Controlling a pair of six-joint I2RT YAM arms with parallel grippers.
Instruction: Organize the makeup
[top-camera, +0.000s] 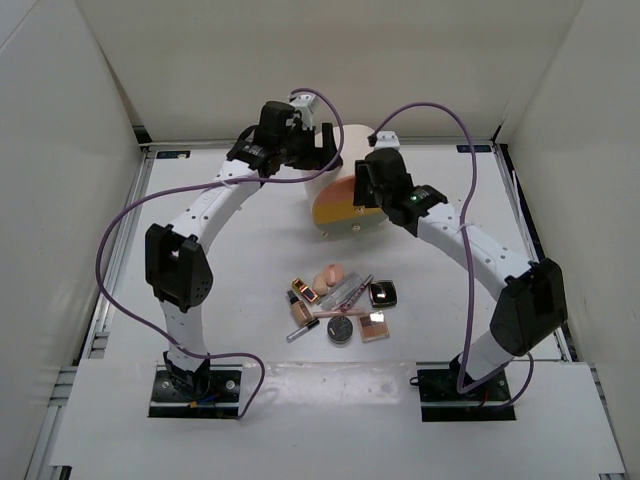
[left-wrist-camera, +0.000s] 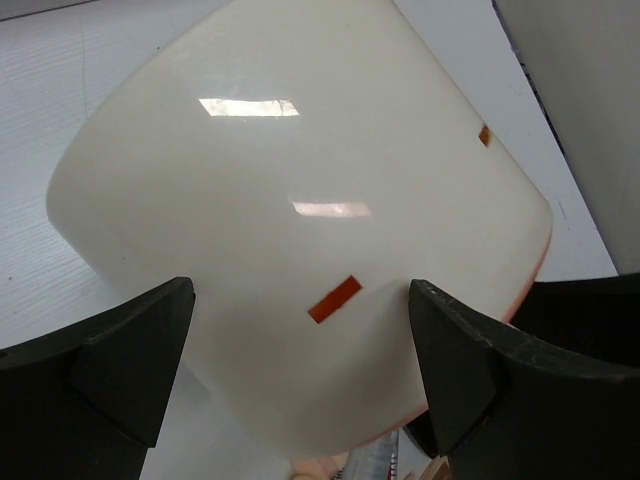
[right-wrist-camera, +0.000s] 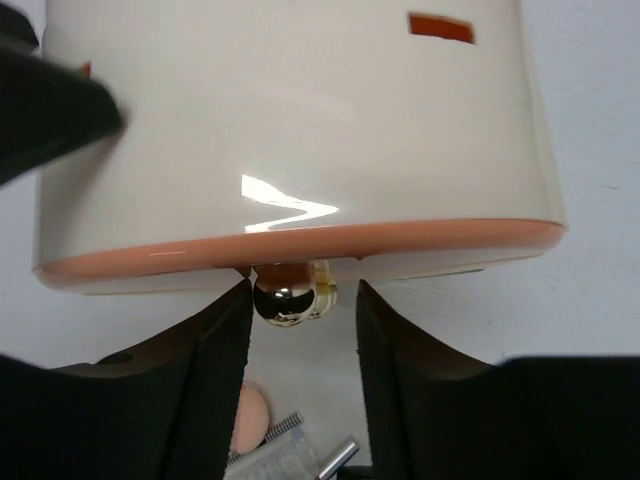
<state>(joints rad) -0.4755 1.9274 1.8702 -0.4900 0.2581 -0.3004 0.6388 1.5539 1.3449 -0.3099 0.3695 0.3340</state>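
The makeup lies in a heap at the table's middle front: peach sponges (top-camera: 330, 272), a black square compact (top-camera: 383, 294), a round compact (top-camera: 341, 330), a pink blush palette (top-camera: 374, 326), a foundation bottle (top-camera: 299, 308) and gloss tubes (top-camera: 345, 292). Behind it lies the cream cylindrical box (top-camera: 345, 150), tipped, its orange front (top-camera: 335, 205) facing the heap. My left gripper (left-wrist-camera: 300, 330) is open, its fingers straddling the box's cream wall (left-wrist-camera: 300, 180). My right gripper (right-wrist-camera: 300, 310) sits at the orange front edge (right-wrist-camera: 300, 248). A gold knob (right-wrist-camera: 292, 297) is between its fingers, close to the left one, with a gap on the right.
White walls enclose the table on three sides. Purple cables loop from both arms. Below the right gripper, a sponge (right-wrist-camera: 252, 420) and a clear tube (right-wrist-camera: 290, 455) show on the tabletop. A finger (right-wrist-camera: 50, 110) of the left gripper shows at the upper left of the right wrist view.
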